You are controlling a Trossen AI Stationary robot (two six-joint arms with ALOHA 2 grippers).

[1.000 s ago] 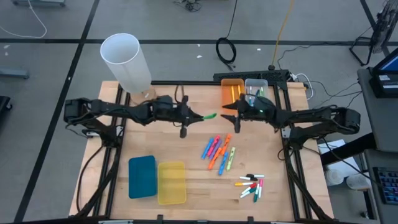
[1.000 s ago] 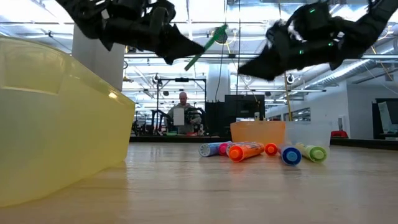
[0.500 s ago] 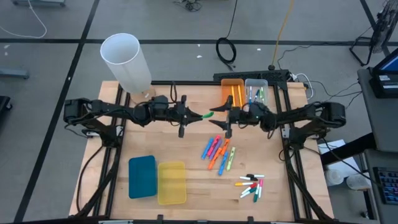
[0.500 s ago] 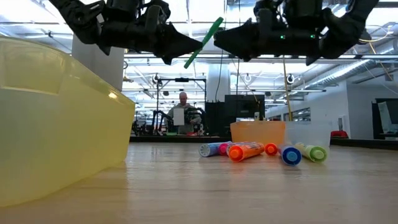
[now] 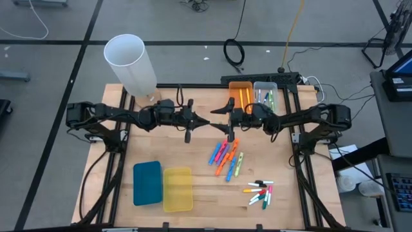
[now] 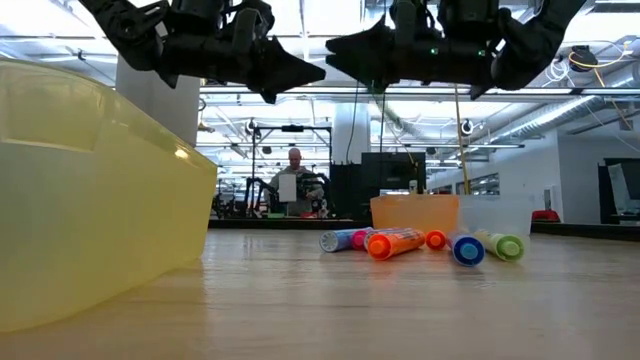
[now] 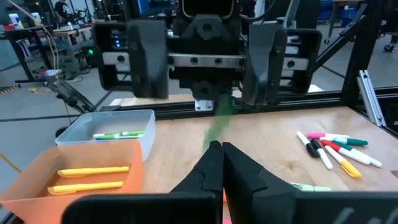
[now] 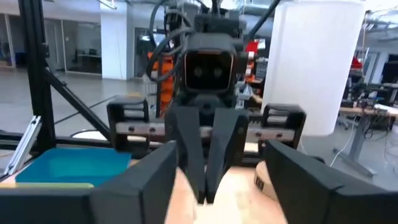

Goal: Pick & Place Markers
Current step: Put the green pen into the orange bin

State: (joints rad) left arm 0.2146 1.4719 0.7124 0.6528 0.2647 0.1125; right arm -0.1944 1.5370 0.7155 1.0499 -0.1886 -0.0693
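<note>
A green marker is loose in the air above the table's far middle, with my left gripper shut on nothing. My right gripper faces it from the table's right, open. Its two fingers stand by my left gripper's bare tips; I see no touch. In the low view I see no marker at the left gripper's tips. Loose coloured markers lie on the table below, and thin white ones nearer the front right. My left gripper holds nothing between the free ends of its two fingers. The fingers come level from the table's left. The marker shows only as a green blur beyond them in the left wrist view.
At the far edge stand an orange bin with yellow markers and a clear bin with green ones. A blue bin and a yellow bin lie near the front left. A tall white cylinder stands at the far left.
My right gripper has travelled from beside the far bins toward the table's left and a little up, tipping its fingers upward, until its fingers are by the bare tips of my left gripper. My left gripper has stayed in place.
</note>
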